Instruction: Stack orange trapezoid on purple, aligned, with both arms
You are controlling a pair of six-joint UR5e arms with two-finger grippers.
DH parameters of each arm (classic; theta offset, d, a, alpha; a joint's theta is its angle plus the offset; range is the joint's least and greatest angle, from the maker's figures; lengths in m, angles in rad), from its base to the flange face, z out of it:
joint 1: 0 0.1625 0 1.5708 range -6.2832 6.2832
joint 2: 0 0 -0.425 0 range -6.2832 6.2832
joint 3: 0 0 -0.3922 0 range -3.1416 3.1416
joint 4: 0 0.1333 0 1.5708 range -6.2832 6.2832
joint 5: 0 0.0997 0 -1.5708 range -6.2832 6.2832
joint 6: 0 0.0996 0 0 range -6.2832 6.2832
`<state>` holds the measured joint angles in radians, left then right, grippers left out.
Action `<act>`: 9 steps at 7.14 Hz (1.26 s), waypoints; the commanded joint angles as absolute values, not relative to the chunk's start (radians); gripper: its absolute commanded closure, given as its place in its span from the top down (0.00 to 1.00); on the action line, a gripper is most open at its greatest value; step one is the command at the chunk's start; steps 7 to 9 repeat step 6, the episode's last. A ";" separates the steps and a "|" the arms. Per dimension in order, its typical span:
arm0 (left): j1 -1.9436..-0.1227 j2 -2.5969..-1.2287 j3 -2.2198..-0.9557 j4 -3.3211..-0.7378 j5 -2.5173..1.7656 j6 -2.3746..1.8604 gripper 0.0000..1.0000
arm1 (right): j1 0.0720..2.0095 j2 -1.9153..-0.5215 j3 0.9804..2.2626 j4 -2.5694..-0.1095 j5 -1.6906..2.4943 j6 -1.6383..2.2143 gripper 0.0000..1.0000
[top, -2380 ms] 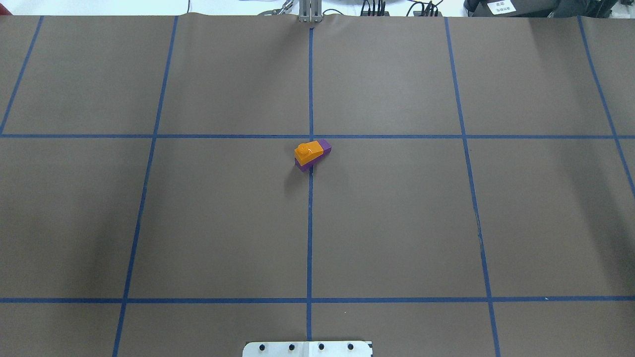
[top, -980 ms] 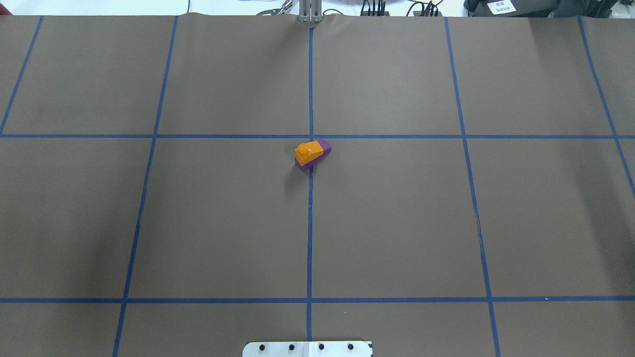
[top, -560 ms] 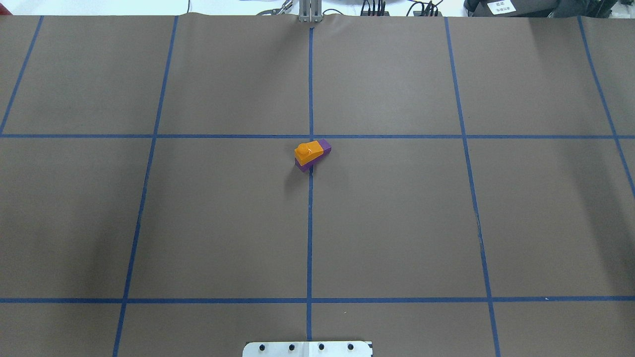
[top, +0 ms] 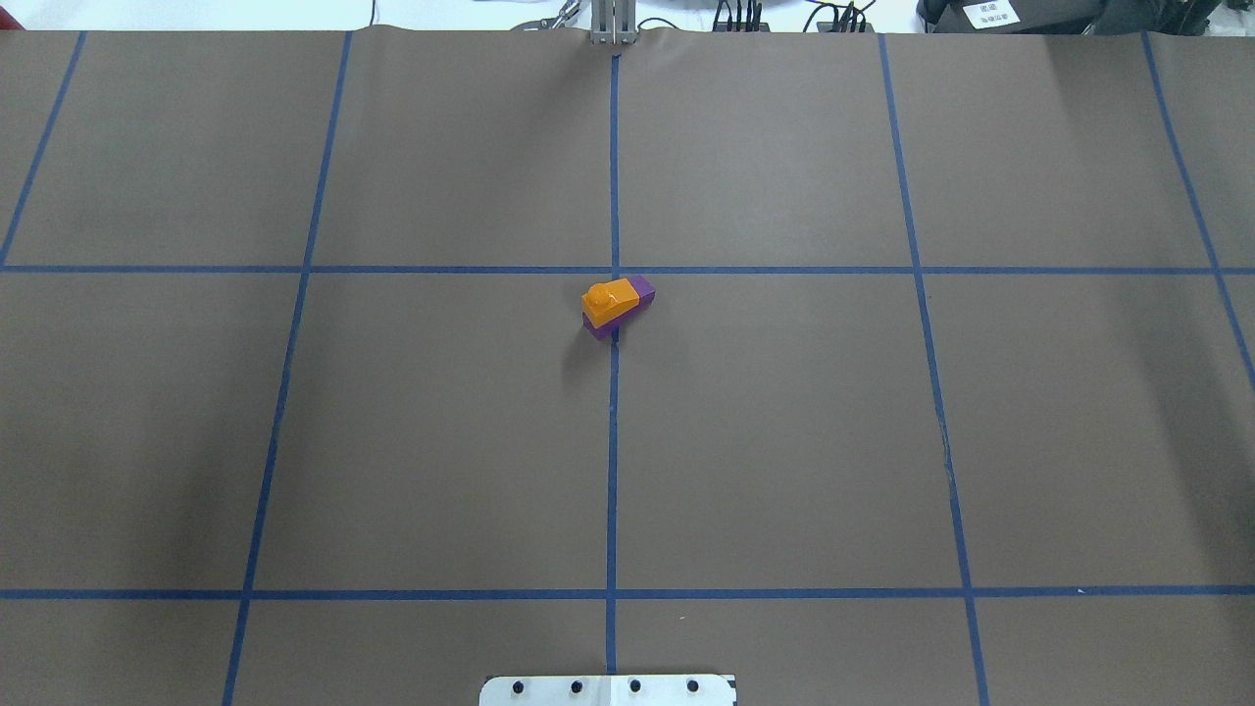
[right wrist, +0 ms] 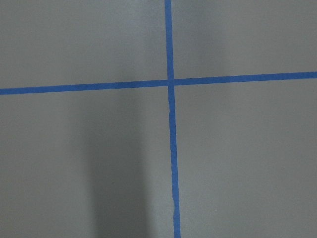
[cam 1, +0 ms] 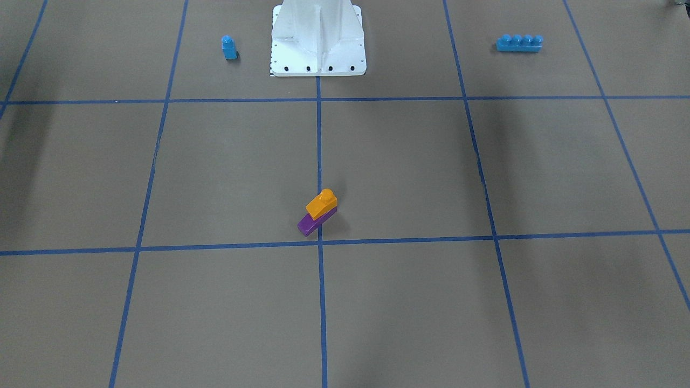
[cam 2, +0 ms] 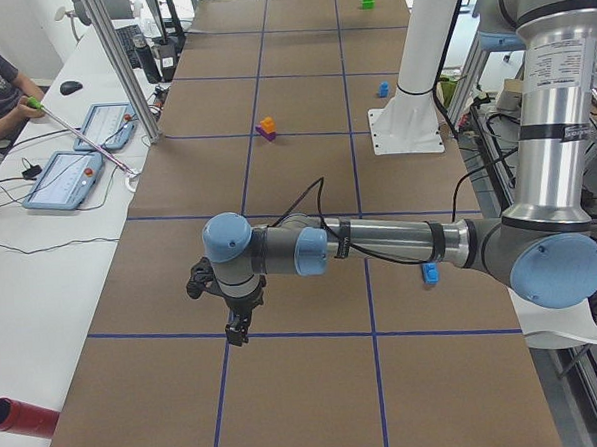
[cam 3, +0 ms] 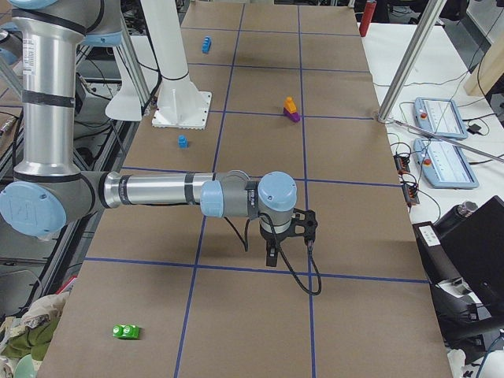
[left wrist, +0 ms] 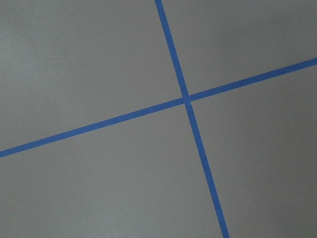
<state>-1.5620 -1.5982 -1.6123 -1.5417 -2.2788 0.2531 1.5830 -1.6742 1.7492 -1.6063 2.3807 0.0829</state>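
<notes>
The orange trapezoid sits on top of the purple block near the table's centre, lined up along it, with one purple end left showing. The stack also shows in the front view, orange on purple. Nothing holds it. My left gripper points down over the table far from the stack, seen only in the exterior left view. My right gripper does the same, seen only in the exterior right view. I cannot tell whether either is open or shut. Both wrist views show only brown paper and blue tape.
A small blue single-stud block and a blue four-stud brick lie either side of the white robot base. A green block lies at the table's end on my right. Operators' tablets lie beyond the far edge.
</notes>
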 commanded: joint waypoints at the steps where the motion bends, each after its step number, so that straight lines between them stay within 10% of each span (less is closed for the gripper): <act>1: -1.562 -1.598 -1.612 -1.540 -2.279 0.253 1.00 | 1.583 -1.674 1.749 -1.605 2.381 0.083 1.00; 9: -1.562 -1.598 -1.615 -1.534 -2.289 0.252 1.00 | 1.583 -1.675 1.750 -1.603 2.381 0.083 1.00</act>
